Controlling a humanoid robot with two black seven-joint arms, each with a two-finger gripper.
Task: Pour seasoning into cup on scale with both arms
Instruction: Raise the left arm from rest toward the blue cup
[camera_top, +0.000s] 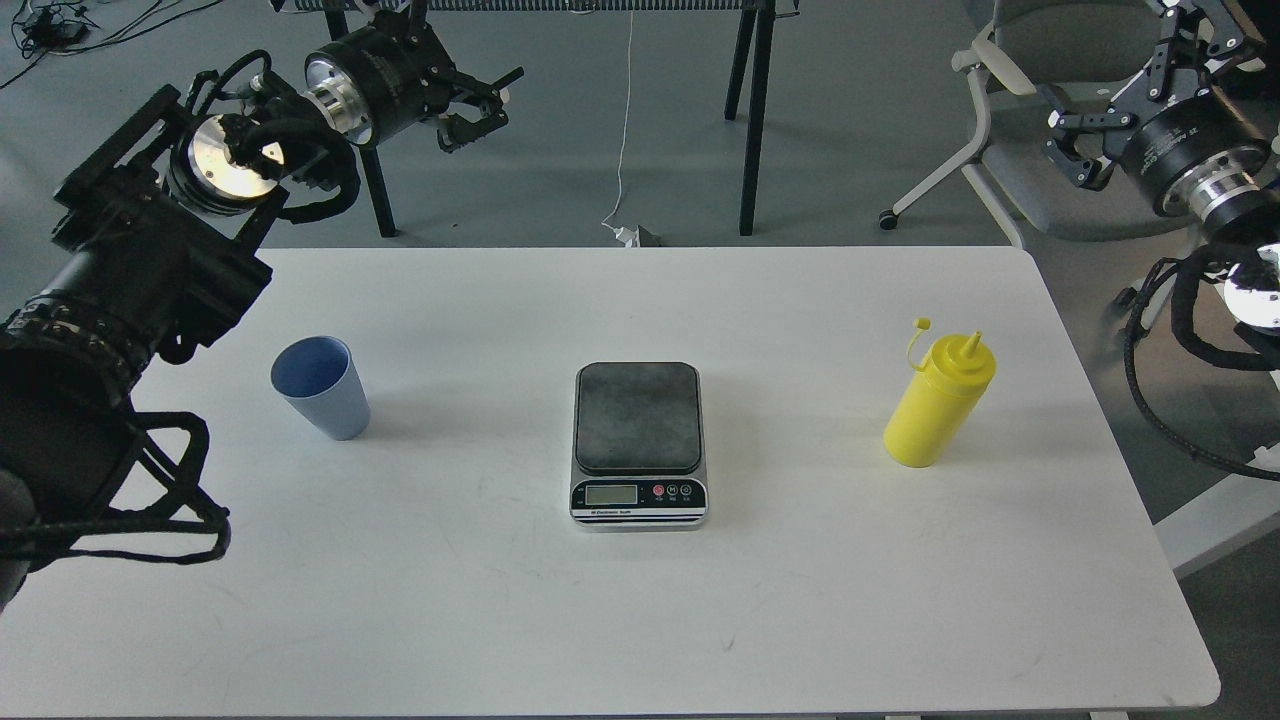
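On the white table (820, 600) the scale (637, 420) lies in the middle with nothing on its dark platform. The light blue cup (322, 388) stands upright and empty to the left of it. At the right stands the yellow seasoning bottle (938, 402), its small cap hanging off the nozzle. My left gripper (487, 103) hovers beyond the table's far left edge, open and holding nothing, well behind the cup. High at the far right, my right gripper (1125, 80) is also open and empty, behind and above the bottle.
A grey office chair (1040, 110) stands behind the table's right corner, close to my right gripper. Black legs of another table (752, 120) and a white cable (625, 150) are on the floor beyond the far edge.
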